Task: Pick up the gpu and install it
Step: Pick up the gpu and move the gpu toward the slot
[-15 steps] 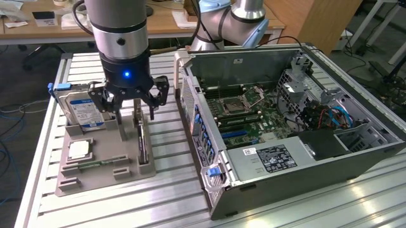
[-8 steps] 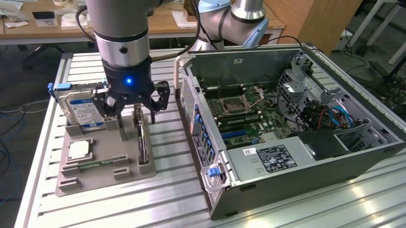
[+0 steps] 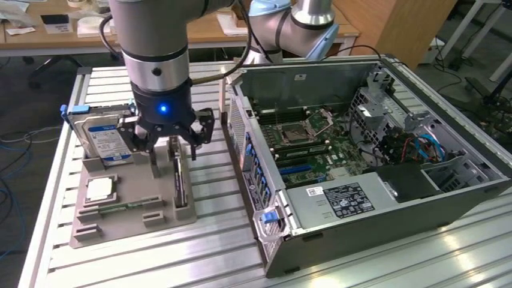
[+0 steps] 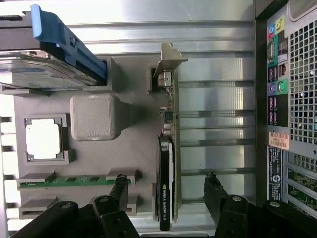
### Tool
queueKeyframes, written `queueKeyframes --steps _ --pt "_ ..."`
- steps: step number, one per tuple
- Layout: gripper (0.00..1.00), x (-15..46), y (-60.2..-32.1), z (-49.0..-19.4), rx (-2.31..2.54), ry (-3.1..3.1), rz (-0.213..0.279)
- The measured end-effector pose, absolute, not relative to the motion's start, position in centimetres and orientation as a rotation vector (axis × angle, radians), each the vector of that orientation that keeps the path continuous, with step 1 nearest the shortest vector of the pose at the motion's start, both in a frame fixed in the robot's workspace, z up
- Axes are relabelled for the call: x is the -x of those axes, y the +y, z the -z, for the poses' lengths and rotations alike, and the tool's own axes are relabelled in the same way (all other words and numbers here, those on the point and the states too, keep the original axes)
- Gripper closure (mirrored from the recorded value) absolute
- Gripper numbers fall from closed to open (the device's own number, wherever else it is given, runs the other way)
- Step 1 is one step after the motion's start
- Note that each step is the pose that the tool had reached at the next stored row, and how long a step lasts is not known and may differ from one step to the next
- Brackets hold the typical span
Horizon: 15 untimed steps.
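The gripper (image 4: 167, 182) is hanging directly above the holder with its two black fingers (image 4: 120, 187) spread wide, one on each side of the card and touching nothing. Between them, the gpu (image 4: 165, 198), a thin dark grey-black circuit card with a black shroud and a silver metal end bracket, is standing on its long edge in a slot of the grey moulded plastic holder (image 4: 133, 119). By judgement the card is handling as a stiff, fairly light but fragile part. The faces are smooth, and the exposed components and contact edge are not tolerating pressure. The best hold is likely lying across the two flat faces at the shrouded section, clear of the bracket. The lower edge of the card is sitting inside the slot and is hidden, and one face is turned away. Beside it on the holder, a square silver processor (image 4: 43, 140) is lying flat, a narrow green memory stick (image 4: 69, 181) is standing on its long edge, and a boxy silver hard drive (image 4: 49, 74) with a blue carrier is standing upright. Further off, on the slatted aluminium table (image 3: 208, 252), the open dark grey computer case (image 3: 360, 150) is lying on its side, exposing its green mainboard. The receiving slot there is hard to make out.
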<state>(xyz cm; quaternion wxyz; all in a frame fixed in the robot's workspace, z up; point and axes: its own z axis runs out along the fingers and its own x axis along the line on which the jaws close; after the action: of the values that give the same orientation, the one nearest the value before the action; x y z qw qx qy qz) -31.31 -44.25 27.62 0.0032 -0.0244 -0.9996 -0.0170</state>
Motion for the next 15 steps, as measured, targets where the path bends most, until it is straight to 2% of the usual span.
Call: queueKeyframes --steps 15 --pt "0.28 31.2 -44.2 -25.7 0.091 -3.134 0.053"
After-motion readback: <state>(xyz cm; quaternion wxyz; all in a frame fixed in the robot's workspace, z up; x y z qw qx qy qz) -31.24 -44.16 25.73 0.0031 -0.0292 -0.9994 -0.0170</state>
